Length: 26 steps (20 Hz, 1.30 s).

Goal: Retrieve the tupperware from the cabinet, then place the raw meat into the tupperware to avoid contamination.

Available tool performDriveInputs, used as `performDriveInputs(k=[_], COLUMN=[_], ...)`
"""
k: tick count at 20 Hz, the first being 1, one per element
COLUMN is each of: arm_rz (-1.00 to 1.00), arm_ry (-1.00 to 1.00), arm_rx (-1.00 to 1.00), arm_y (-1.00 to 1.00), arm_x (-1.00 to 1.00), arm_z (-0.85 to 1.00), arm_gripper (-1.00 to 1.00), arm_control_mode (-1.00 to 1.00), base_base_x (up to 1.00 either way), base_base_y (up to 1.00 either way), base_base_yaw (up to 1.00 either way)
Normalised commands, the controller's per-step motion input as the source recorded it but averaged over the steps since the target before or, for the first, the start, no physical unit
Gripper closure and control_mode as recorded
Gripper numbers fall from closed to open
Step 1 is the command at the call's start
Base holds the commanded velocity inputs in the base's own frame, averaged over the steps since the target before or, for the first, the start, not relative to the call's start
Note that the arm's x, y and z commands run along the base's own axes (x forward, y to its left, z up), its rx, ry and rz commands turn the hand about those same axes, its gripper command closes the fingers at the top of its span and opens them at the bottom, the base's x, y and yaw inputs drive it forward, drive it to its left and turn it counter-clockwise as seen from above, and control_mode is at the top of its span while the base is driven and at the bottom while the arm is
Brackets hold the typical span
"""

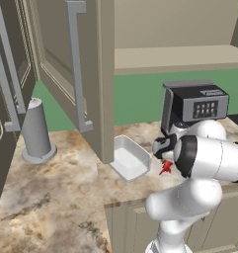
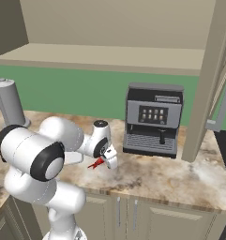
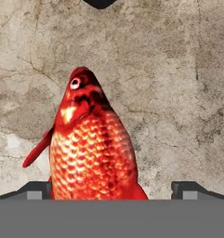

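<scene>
The raw meat [image 3: 92, 148], a bright red-orange fish-shaped piece, lies on the marbled counter between my two fingertips [image 3: 39, 189]. My gripper [image 3: 115, 189] is open and straddles the middle of its body from above, with its jaws apart. From the base views the meat [image 1: 166, 168] [image 2: 96, 163] sits just under my lowered hand. The tupperware [image 1: 131, 158], a pale translucent box, stands on the counter left of the meat, beside the open door [image 1: 76, 64] of the beige cabinet. The cabinet shelf [image 2: 109, 56] is bare.
A black and grey coffee machine [image 1: 194, 106] [image 2: 154, 119] stands right behind the hand. A grey cylinder on a round base [image 1: 37, 131] [image 2: 9, 101] is at the far left. A beige cabinet [image 1: 2, 99] borders the left side. The counter edge [image 1: 125, 201] runs close in front.
</scene>
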Motion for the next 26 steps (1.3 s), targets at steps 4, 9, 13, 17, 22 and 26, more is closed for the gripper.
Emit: performDriveInputs(k=[4,9,13,17,22,26], arm_rz=[-0.06,-0.04,-0.04,-0.05,-0.05,-0.04], arm_ry=[0.00,0.00,0.00,0.00,0.00,0.00], arm_rx=[0.00,0.00,0.00,0.00,0.00,0.00], arm_y=[0.02,0.03,0.03,0.00,0.12,0.26], arm_x=[0.14,0.03,-0.02,-0.18,-0.02,-0.02], arm_z=[-0.09,0.00,0.18,0.47,0.62,0.59], arm_gripper=[1.00,1.00,1.00,1.00,1.00,1.00], arm_control_mode=[-1.00,-1.00,-1.00,-1.00,-1.00,-1.00], base_base_x=[0.00,0.00,0.00,0.00,0.00,0.00], base_base_y=[0.00,0.00,0.00,0.00,0.00,0.00], base_base_yaw=[0.00,0.00,0.00,0.00,0.00,0.00])
